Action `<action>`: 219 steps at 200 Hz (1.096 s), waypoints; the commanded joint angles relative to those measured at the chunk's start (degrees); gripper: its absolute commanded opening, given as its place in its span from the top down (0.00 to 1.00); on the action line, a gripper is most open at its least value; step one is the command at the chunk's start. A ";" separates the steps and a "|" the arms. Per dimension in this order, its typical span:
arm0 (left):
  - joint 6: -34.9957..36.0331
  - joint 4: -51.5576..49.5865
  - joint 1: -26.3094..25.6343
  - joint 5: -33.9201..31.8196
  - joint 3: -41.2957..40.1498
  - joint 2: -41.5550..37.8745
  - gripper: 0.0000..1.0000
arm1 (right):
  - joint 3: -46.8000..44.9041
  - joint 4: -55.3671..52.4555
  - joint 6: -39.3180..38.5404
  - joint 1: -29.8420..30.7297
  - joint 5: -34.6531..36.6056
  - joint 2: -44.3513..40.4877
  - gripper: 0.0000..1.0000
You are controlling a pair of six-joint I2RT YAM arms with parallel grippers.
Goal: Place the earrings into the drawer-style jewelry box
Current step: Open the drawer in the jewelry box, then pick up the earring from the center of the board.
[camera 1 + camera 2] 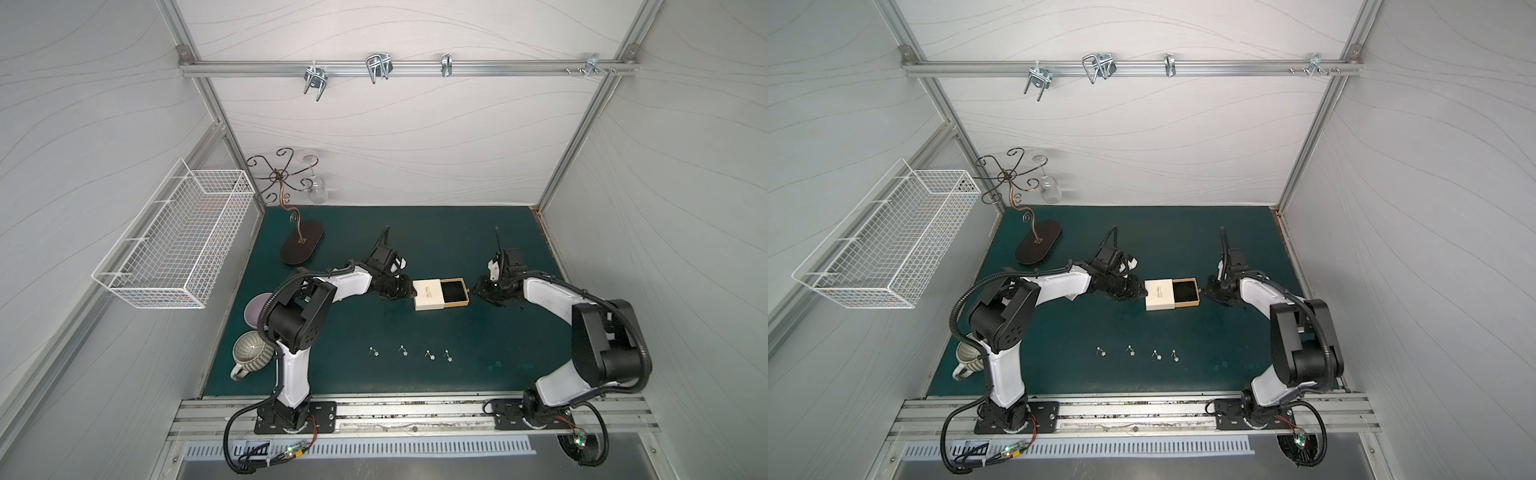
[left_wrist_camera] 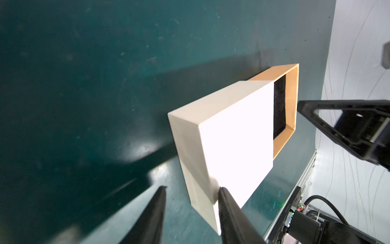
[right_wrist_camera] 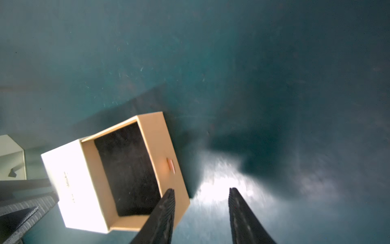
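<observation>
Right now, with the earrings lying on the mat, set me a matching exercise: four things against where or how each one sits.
1 earrings
2 drawer
3 right gripper
4 mug

A pulled out, black lining bare
B open, beside the drawer front
C in a row on the green mat
D at the mat's left edge

Pairs: 1-C, 2-A, 3-B, 4-D

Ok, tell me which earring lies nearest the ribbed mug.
The earring at the row's end on the robot's left; the other three lie farther from the mug.
</observation>
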 commanded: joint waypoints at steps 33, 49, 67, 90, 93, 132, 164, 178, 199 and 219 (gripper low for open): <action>3.13 -9.37 -1.00 -9.78 1.84 -11.28 0.50 | 2.83 -19.02 4.07 10.55 1.12 -13.50 0.55; 2.24 -11.64 -2.34 -13.15 0.37 -14.07 0.50 | 1.72 -21.43 7.40 16.48 0.77 -15.72 0.54; 1.23 -12.23 -4.10 -15.32 -2.10 -16.88 0.50 | 0.62 -24.33 11.75 22.74 1.75 -16.32 0.55; -0.10 -10.59 -5.12 -15.63 -6.84 -20.01 0.50 | -0.66 -25.83 17.36 30.51 4.37 -16.76 0.54; -0.22 -10.39 -5.20 -15.67 -7.39 -20.29 0.51 | -0.85 -25.79 18.00 31.30 4.57 -16.72 0.54; -1.27 -7.49 -5.28 -18.99 -14.85 -24.14 0.52 | -2.41 -24.32 24.31 38.46 7.72 -13.97 0.55; -1.27 -5.28 -5.27 -21.68 -19.18 -26.20 0.52 | -0.65 -25.13 25.89 41.09 11.40 -9.21 0.55; -1.23 -4.45 -5.25 -21.99 -20.45 -26.49 0.52 | 0.31 -25.35 26.02 41.29 12.60 -6.90 0.56; -1.10 -3.41 -5.27 -21.96 -21.56 -26.42 0.52 | 1.29 -25.60 26.67 41.36 13.30 -3.92 0.59; -0.77 -3.16 -5.27 -21.83 -21.95 -26.32 0.52 | 1.37 -24.58 26.71 41.41 13.08 -2.44 0.60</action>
